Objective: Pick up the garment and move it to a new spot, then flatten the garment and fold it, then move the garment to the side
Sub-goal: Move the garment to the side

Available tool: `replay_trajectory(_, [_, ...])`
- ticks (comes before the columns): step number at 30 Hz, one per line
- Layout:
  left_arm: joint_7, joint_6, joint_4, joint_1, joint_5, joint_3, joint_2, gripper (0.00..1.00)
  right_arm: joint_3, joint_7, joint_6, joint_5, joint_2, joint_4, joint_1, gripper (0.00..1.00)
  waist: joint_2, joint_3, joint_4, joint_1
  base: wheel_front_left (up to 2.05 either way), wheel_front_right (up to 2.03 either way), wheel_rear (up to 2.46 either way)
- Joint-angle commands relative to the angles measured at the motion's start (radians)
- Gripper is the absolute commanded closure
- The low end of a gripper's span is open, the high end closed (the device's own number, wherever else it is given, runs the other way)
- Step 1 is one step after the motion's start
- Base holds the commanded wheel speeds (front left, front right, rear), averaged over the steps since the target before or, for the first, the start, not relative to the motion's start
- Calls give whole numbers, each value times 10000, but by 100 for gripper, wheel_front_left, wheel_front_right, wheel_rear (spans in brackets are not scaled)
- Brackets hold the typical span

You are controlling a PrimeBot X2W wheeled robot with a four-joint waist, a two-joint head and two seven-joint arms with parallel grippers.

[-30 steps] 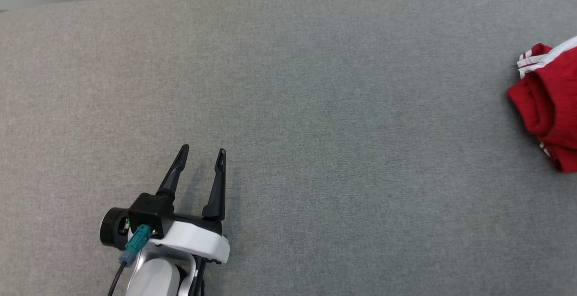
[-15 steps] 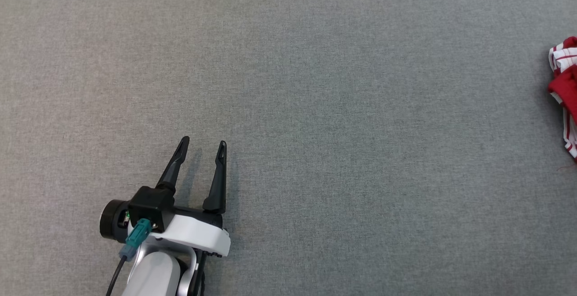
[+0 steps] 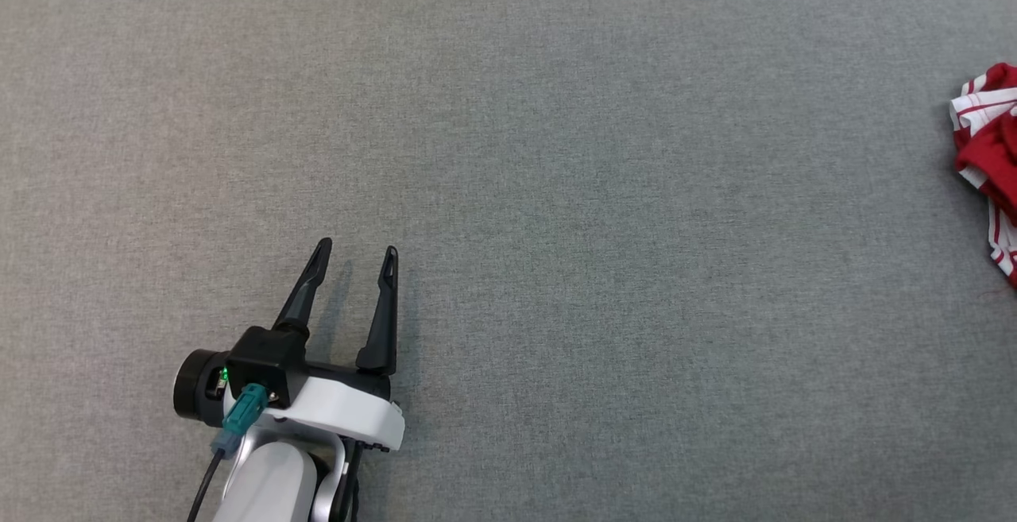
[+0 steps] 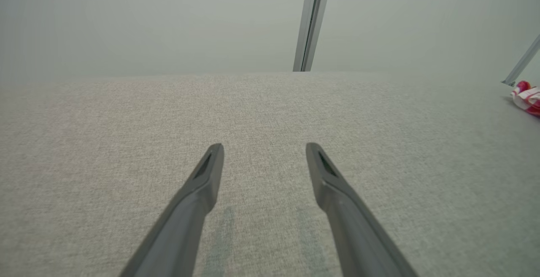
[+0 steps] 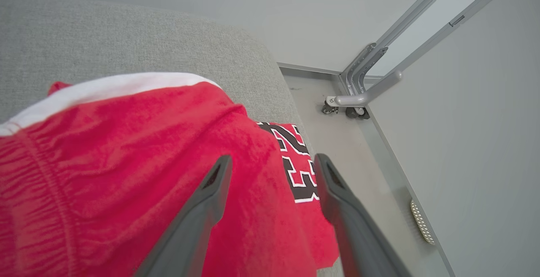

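Note:
The garment (image 3: pixel 989 156) is red with white striped trim and lies bunched at the far right edge of the grey padded surface (image 3: pixel 556 188). In the left wrist view the garment (image 4: pixel 527 99) is a small patch far right. My right gripper (image 5: pixel 273 159) hovers open just above the garment (image 5: pixel 126 163), its fingers apart over red cloth bearing a black "23"; that part hangs over the surface's edge. My left gripper (image 3: pixel 356 250) rests open and empty at the lower left, far from the garment. In its own view the left gripper (image 4: pixel 265 146) points across bare surface.
The surface's right corner (image 5: pixel 270 70) drops to a pale floor (image 5: pixel 346 142). A metal wheeled frame (image 5: pixel 358 95) stands there beside a wall panel. A metal post (image 4: pixel 312 20) rises behind the far edge.
The head camera has tilted, so the far edge has left the picture. The garment's visible part has shrunk toward the right edge and shows more striped trim. The left gripper has held still.

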Motion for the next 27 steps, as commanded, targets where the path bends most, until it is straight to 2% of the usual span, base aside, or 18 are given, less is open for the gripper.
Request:
replay_trajectory(1, [-9,-14,21,-181,73,32,38,0,-67,-113,-1,-113,62,129,-111,0,0,-30,-29,1,0,0,0])
replay_trajectory(7, [-9,-30,38,-170,81,-3,37,0,-245,-438,-1,-212,218,377,-127,0,0,-154,-84,1,0,0,0])
replay_trajectory(14, [-9,-66,100,-269,90,105,37,0,-260,-1378,-1,-2,656,311,-178,0,0,-623,-190,1,0,0,0])
replay_trajectory(18, [-9,170,10,-244,-169,349,36,0,-20,-1981,-1,113,976,137,-104,0,0,-1028,-265,1,0,0,0])
replay_trajectory(27, [-10,297,178,223,-715,502,36,0,668,-3120,-1,798,2005,-580,587,0,0,-2193,-239,1,0,0,0])
